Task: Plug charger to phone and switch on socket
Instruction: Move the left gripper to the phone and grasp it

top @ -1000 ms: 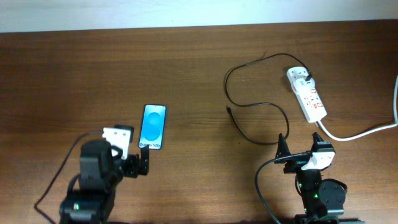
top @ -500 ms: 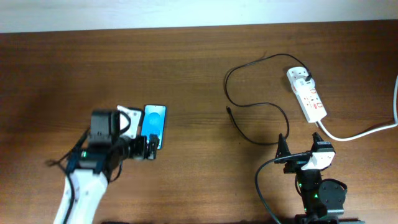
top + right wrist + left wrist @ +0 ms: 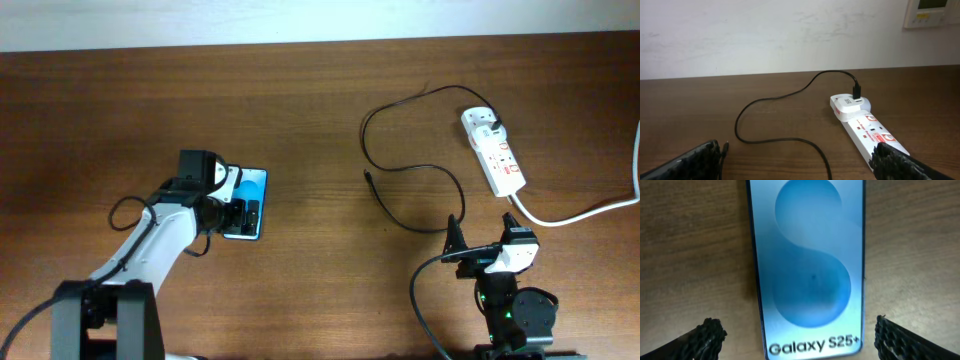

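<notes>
Left gripper [image 3: 800,339] is spread wide and holds nothing. Its black ribbed fingertips [image 3: 707,335] sit either side of the near end of the slim black-edged phone [image 3: 810,265], which has a bright blue screen and black "Galaxy S25+" text. The phone lies flat on the brown wooden table [image 3: 320,90], left of centre.

Right gripper [image 3: 795,162] is also wide apart and empty, raised near the front edge on the right side, facing the cable.

Progress: no step finished as far as shown.
- The small black plug tip [image 3: 369,177] of the long thin black charger cable [image 3: 363,135] lies free on the wood, ahead and left of the right gripper and well apart from the phone.
- The cable loops back to a white adapter [image 3: 850,104] seated in the far end of the white elongated power strip [image 3: 497,152] with red marks, so that end is already plugged in.
- The switch position is too small to read; I'd treat it as not yet pressed.
- Left to do: grasp the tip, carry it to the phone, insert it, press the switch.

Room:
- Between phone and tip is wide bare wood with nothing in the path.
- The phone is well in from every table edge.
- The strip sits far right, its thick white mains cord [image 3: 575,213] running off the right side.
- The far table edge meets a pale wall [image 3: 765,35], so there is little room beyond the strip.
</notes>
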Tool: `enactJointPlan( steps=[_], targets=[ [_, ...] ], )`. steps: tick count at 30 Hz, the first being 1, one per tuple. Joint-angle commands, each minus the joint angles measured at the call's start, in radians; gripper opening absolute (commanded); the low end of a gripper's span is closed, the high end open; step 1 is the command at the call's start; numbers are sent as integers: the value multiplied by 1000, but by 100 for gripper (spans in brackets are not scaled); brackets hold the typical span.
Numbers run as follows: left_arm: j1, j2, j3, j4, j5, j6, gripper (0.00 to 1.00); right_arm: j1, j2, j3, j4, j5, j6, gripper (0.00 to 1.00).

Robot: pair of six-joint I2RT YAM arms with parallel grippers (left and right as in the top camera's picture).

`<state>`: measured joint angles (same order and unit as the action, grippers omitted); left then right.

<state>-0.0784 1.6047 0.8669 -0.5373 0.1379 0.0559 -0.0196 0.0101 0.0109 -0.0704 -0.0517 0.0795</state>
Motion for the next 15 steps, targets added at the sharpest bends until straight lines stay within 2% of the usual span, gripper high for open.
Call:
enactJointPlan(
  steps=[1, 7, 9, 11, 15],
  targets=[
    [-7, 53, 18, 37, -4, -22, 99, -6, -7, -5, -5, 4, 6, 98],
    [-14, 158, 18, 82, -3, -44, 99, -6, -7, -5, -5, 4, 6, 98],
    [-13, 165, 18, 90, 1, -44, 99, -6, -7, -5, -5, 4, 6, 98],
    [-13, 165, 18, 128, 64, -44, 99, -6, -7, -5, -5, 4, 6, 98],
    [-33, 166, 18, 155, 56, -10, 99, -7, -7, -5, -5, 4, 6, 98]
  ],
)
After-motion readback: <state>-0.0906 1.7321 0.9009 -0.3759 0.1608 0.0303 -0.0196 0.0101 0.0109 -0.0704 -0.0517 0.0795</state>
